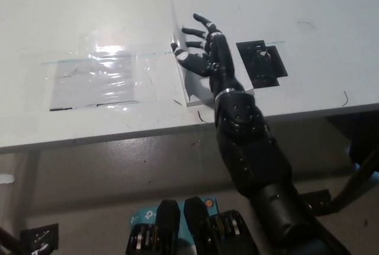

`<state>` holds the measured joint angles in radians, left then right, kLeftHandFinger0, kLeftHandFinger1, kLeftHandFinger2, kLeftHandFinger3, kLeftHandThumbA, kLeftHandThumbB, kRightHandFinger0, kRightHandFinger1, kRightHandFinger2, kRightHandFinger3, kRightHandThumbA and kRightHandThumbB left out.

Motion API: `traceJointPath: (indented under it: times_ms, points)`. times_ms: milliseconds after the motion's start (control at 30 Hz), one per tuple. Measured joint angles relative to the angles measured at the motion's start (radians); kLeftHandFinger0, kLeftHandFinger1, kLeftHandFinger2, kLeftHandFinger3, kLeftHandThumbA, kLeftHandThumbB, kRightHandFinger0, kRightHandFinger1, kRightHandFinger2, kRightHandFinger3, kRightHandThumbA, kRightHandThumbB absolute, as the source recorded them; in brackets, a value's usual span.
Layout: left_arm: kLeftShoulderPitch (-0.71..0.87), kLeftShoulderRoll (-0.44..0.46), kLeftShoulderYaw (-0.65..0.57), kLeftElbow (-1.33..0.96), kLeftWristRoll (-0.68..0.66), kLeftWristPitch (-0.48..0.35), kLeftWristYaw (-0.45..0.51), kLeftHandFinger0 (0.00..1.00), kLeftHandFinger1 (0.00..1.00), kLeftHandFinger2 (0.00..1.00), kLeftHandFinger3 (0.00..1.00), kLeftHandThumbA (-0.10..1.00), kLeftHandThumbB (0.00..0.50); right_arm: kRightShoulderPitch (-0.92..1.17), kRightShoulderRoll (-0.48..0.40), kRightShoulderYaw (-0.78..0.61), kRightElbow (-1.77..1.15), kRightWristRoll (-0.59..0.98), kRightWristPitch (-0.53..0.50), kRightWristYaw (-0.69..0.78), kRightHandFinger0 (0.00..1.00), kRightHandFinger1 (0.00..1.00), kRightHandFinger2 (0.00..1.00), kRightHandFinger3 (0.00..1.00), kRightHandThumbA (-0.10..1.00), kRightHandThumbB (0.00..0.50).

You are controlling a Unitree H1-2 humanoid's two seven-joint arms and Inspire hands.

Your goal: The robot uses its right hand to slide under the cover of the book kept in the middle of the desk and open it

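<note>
While the right hand (204, 54), fingers spread, is propping the book (195, 86) cover (173, 21) upright (thin, floppy), pushing near its free edge looks best.

The right hand (207, 54) is black and glossy, with slim segmented fingers (190, 32) that catch pale highlights along their upper faces. Small light patches mark several finger joints. Just behind the hand a thin bright ring circles the wrist (227, 92). Below that ring the forearm (251, 148) swells into a bulky, rounded black casing with smooth moulded panels and faint seams.
</note>
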<state>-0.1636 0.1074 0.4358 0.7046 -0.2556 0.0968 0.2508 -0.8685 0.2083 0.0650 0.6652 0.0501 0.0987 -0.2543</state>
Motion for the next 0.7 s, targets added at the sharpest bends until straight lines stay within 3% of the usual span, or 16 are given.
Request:
traceJointPath:
  times_ms: [133,200,300,400,433,567,700]
  points:
    - [-0.009,0.0,-0.007,0.002,0.002,0.0,0.0,0.44,0.54,0.72,0.68,0.82,0.074,0.003,0.027,0.018,0.048,-0.018,-0.002,0.0,0.35,0.6,0.73,0.9,0.68,0.061]
    - [-0.015,0.002,-0.015,0.005,0.006,-0.001,0.001,0.52,0.55,0.71,0.66,0.83,0.08,0.008,0.045,0.02,0.072,-0.022,-0.005,0.0,0.38,0.58,0.71,0.89,0.65,0.035]
    - [-0.028,0.005,-0.025,0.017,0.008,-0.001,0.0,0.6,0.6,0.73,0.7,0.82,0.08,0.018,0.066,0.023,0.109,-0.03,-0.014,0.0,0.4,0.61,0.72,0.91,0.67,0.042]
    - [-0.048,0.009,-0.035,0.043,0.008,-0.003,-0.001,0.57,0.58,0.73,0.71,0.82,0.08,0.039,0.084,0.026,0.148,-0.037,-0.021,0.0,0.4,0.61,0.73,0.95,0.67,0.02]
    - [-0.054,0.011,-0.037,0.05,0.008,-0.004,-0.001,0.59,0.6,0.74,0.72,0.85,0.061,0.045,0.087,0.026,0.161,-0.038,-0.025,0.0,0.4,0.62,0.73,0.95,0.68,0.031]
    - [-0.065,0.013,-0.053,0.052,0.011,-0.004,-0.001,0.53,0.57,0.71,0.68,0.84,0.069,0.047,0.089,0.025,0.218,-0.046,-0.067,0.0,0.45,0.64,0.75,0.97,0.69,0.053]
    - [-0.069,0.015,-0.055,0.061,0.011,-0.004,-0.001,0.52,0.56,0.7,0.65,0.83,0.079,0.039,0.089,0.02,0.256,-0.055,-0.101,-0.001,0.37,0.56,0.7,0.95,0.7,0.1]
